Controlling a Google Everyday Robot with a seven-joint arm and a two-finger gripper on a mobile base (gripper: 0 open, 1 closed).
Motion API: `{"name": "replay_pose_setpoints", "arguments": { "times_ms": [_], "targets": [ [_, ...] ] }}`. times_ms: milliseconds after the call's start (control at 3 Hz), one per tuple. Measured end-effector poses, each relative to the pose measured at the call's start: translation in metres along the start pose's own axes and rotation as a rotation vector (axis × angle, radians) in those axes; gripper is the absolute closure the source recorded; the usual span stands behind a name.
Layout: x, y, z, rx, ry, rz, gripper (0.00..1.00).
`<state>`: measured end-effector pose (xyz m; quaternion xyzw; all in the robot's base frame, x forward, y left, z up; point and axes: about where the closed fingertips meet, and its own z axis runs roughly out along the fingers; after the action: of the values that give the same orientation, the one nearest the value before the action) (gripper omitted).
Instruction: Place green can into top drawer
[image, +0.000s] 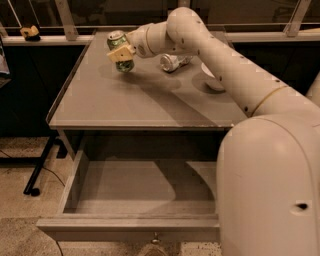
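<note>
The green can (118, 46) is at the far left of the grey tabletop (125, 100), tilted a little, its silver top showing. My gripper (121, 54) is shut on it, with a pale yellow finger pad (120, 53) across its side; the can seems just clear of the surface. My arm reaches in from the right. The top drawer (135, 227) is pulled wide open below the table's front edge, nothing in it, with its small metal knob (155, 240) at the bottom centre.
A silver-white can (171, 62) lies on its side at the table's back, right of my gripper. A white bowl (212, 80) sits partly behind my arm. A yellow object (30, 32) rests on the back ledge. My large white body (270, 190) fills the right.
</note>
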<state>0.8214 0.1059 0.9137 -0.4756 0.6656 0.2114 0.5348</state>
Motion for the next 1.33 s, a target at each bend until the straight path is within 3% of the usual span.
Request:
{"name": "replay_pose_setpoints", "arguments": {
  "times_ms": [667,1000,1333],
  "targets": [
    [0.001,0.034,-0.067,0.079,0.054,0.018,1.0],
    [-0.01,0.063,-0.101,0.141,0.054,0.019,1.0],
    [-0.008,0.104,-0.119,0.169,0.04,0.024,1.0]
  ]
}}
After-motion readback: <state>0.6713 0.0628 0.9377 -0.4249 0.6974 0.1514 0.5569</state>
